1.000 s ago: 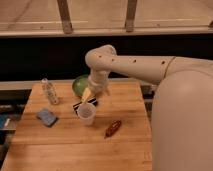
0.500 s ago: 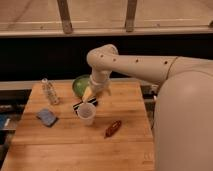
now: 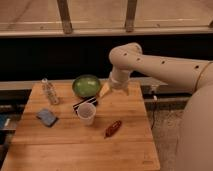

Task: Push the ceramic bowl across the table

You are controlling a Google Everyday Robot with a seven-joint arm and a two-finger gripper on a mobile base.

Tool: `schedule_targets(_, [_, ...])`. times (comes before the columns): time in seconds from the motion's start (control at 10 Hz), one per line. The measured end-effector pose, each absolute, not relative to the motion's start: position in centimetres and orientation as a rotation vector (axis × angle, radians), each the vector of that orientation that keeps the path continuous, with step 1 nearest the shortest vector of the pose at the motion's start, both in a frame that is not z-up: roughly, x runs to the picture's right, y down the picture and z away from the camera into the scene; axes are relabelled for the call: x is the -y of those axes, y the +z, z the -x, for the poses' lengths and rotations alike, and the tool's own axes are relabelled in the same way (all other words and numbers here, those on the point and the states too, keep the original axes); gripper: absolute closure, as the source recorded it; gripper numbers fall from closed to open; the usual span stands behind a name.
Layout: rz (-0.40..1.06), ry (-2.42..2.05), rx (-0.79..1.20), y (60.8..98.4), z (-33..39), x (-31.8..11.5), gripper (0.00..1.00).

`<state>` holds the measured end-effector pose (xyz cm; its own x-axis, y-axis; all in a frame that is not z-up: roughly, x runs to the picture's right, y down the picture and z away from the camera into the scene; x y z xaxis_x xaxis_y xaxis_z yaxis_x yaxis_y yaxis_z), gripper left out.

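Butcher-block planks are filling the lower half of the view, and the table (image 3: 65, 150) is sitting in front of a dark wall with a pale ledge running above it. Up at the far edge, the ceramic bowl (image 3: 86, 85) is resting upright, glossy green, near the middle of that edge. The white arm (image 3: 150, 62) is reaching in from the right and bending down, and the gripper (image 3: 103, 90) is hanging just beside the bowl's right rim. It is not touching the bowl, and it is wide open. A plastic cup (image 3: 86, 113) is standing in front of the bowl, with a clear bottle (image 3: 49, 91) to the bowl's left. A blue sponge (image 3: 47, 117) is lying nearer, and a reddish-brown packet (image 3: 113, 128) is lying to the cup's right.
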<state>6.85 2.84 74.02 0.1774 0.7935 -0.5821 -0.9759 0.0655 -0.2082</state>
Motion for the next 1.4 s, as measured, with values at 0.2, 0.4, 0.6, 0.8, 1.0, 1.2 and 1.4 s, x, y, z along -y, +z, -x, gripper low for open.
schedule_targets(0.2, [0.610,1.408,-0.367,74.3,-8.4,-1.8,0.20])
schedule_targets(0.4, [0.582,1.395,-0.362,75.1,-8.1,-0.6,0.20])
schedule_targets(0.6, [0.569,1.353,-0.349,76.7,-5.9,0.7,0.20])
schedule_targets(0.8, [0.568,1.334,-0.339,78.2,-4.8,1.5,0.20])
schedule_targets(1.0, [0.563,1.306,-0.330,81.7,-4.6,3.2,0.20])
schedule_targets(1.2, [0.559,1.313,-0.330,82.0,-5.1,3.5,0.21])
schedule_targets(1.4, [0.560,1.311,-0.327,82.0,-4.9,3.5,0.35])
